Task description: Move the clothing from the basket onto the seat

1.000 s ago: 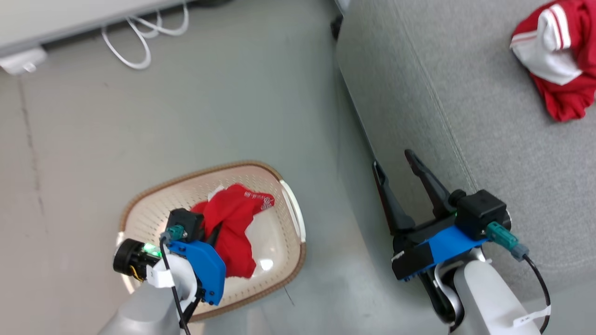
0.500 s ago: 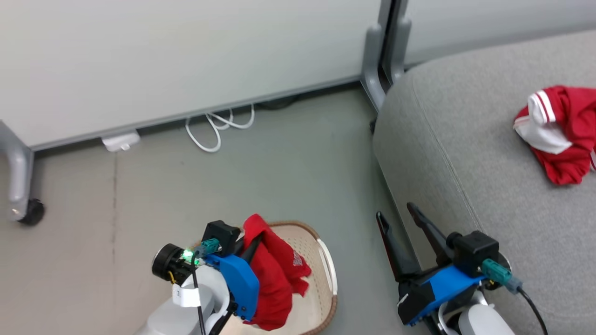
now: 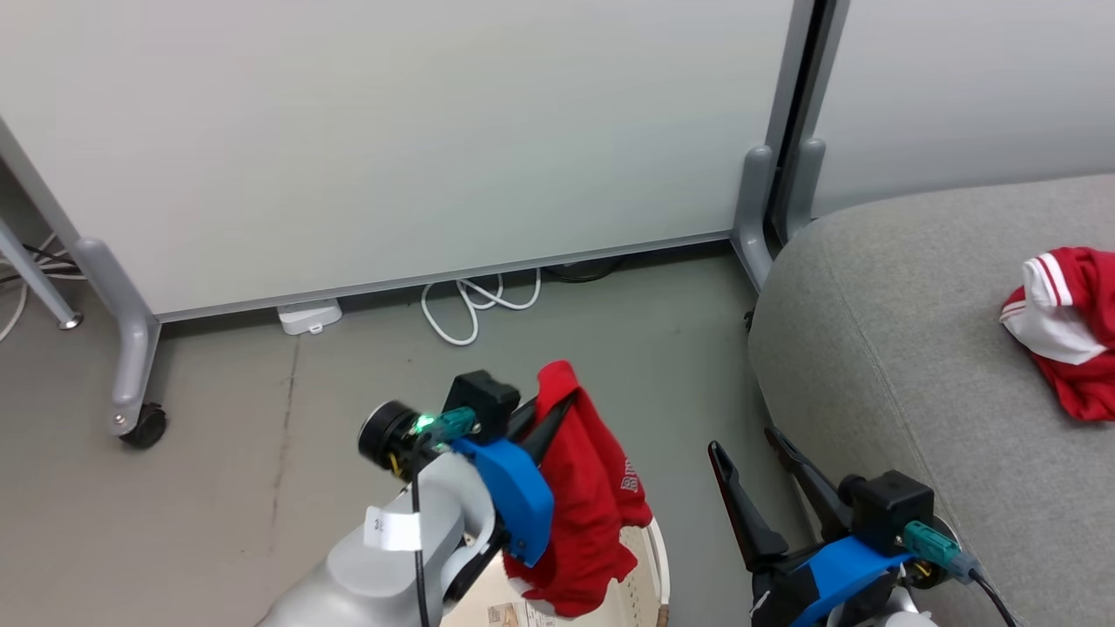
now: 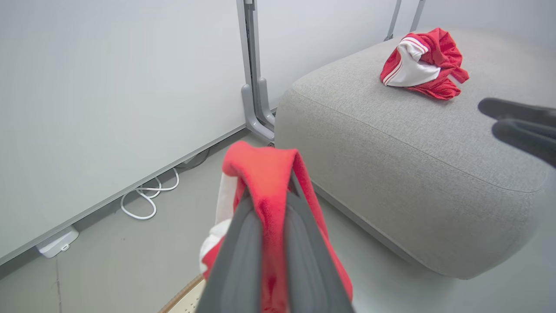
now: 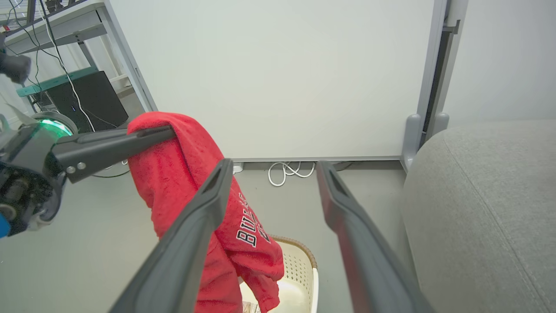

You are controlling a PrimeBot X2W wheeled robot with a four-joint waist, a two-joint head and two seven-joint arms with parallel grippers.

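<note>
My left gripper (image 3: 557, 402) is shut on a red garment (image 3: 592, 514) with white lettering, which hangs from the fingers above the basket (image 3: 652, 566). In the left wrist view the cloth (image 4: 265, 174) drapes over both closed fingers, a white strip showing at its side. The cream basket (image 5: 299, 269) with its brown rim sits on the floor beneath it. A second red garment (image 3: 1067, 331) with a white striped part lies bunched on the grey seat (image 3: 915, 392). My right gripper (image 3: 742, 440) stands open and empty beside the seat's near corner.
A white partition (image 3: 392, 131) on grey legs with a castor (image 3: 144, 427) stands behind. A white cable (image 3: 475, 300) and a small white adapter (image 3: 307, 315) lie on the floor at its foot. A black box (image 5: 87, 102) sits under a desk at the left.
My left gripper has risen with the red garment, lifting it out of the basket. The head camera has tilted up, so the basket has slid to the bottom edge.
</note>
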